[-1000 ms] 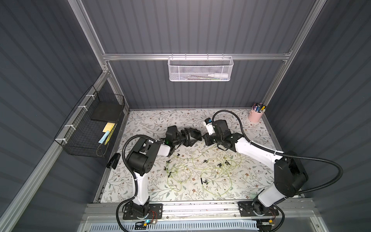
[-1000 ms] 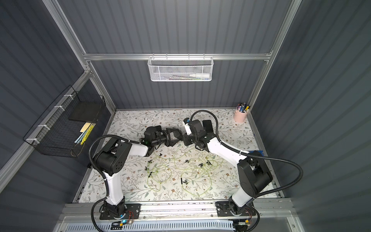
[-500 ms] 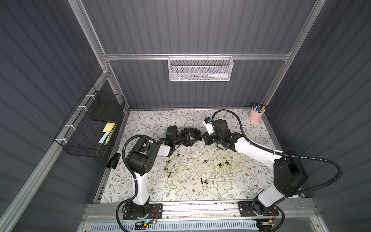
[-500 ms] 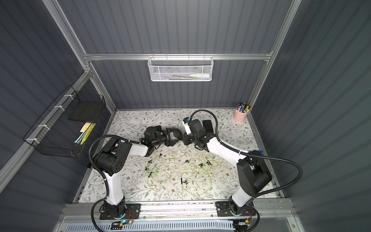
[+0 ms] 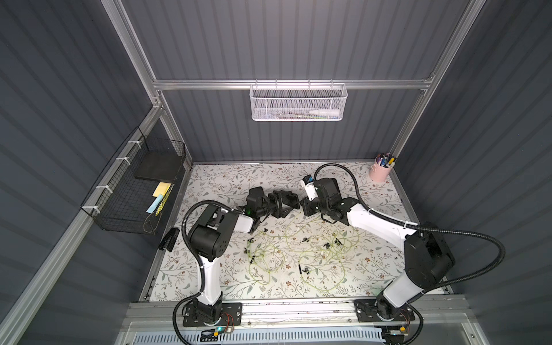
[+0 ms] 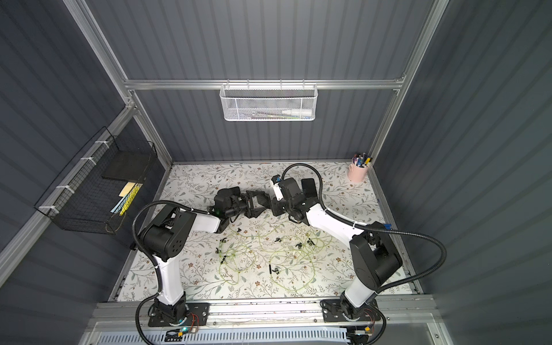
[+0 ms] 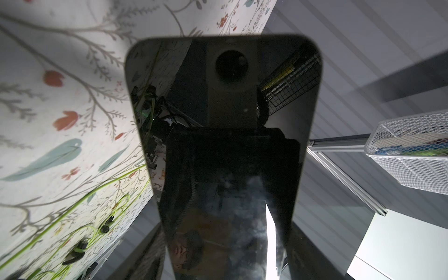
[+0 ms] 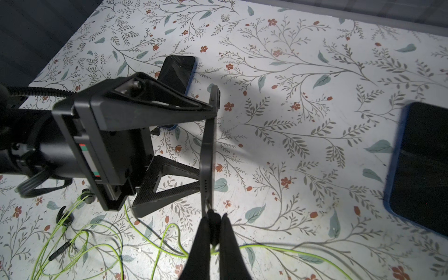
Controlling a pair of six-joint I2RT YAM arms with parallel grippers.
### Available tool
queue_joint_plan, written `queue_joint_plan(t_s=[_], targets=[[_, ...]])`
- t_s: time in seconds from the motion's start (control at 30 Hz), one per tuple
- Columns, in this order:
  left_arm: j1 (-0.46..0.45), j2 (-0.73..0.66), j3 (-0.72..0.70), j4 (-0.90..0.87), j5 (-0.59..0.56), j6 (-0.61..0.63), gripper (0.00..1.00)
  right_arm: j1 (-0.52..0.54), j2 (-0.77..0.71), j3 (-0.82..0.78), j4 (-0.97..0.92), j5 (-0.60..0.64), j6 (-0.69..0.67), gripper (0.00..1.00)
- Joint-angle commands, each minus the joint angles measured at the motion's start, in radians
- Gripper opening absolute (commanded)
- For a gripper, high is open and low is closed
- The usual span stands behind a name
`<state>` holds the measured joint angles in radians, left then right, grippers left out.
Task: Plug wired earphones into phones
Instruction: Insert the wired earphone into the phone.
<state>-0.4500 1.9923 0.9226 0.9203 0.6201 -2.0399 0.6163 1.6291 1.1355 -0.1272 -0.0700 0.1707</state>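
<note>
In both top views my left gripper is shut on a black phone across its width, holding it on edge above the table's middle. The right wrist view shows this phone edge-on between the left gripper's fingers. Its glossy screen fills the left wrist view. My right gripper is shut on a small black earphone plug, whose tip touches the phone's end; how deep it sits I cannot tell. The wired earphones lie tangled in front. Two more phones lie flat, one blue-rimmed, one beside my right arm.
A pink cup of pens stands at the back right corner. A white mesh basket hangs on the back wall and a black wire basket on the left wall. Loose cords cross the floral table below both grippers.
</note>
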Motion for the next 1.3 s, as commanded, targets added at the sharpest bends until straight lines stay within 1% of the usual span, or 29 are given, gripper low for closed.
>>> queue_joint_plan(t_s=[0.0, 0.17, 0.6, 0.97, 1.27], targets=[[-0.002, -0.013, 0.001, 0.055, 0.013, -0.013, 0.0, 0.006, 0.02, 0.025, 0.0, 0.021, -0.014, 0.0], [-0.003, -0.022, 0.002, 0.04, 0.007, -0.011, 0.0, 0.008, 0.026, 0.029, -0.002, 0.035, -0.019, 0.0], [-0.023, -0.081, 0.01, -0.099, -0.013, 0.012, 0.0, 0.035, 0.068, 0.061, -0.018, 0.08, -0.057, 0.0], [-0.032, -0.076, 0.035, -0.097, -0.01, 0.01, 0.0, 0.043, 0.113, 0.101, -0.038, 0.059, -0.06, 0.0], [-0.037, -0.062, 0.047, -0.066, -0.003, -0.003, 0.0, 0.047, 0.138, 0.116, -0.019, 0.034, -0.058, 0.0]])
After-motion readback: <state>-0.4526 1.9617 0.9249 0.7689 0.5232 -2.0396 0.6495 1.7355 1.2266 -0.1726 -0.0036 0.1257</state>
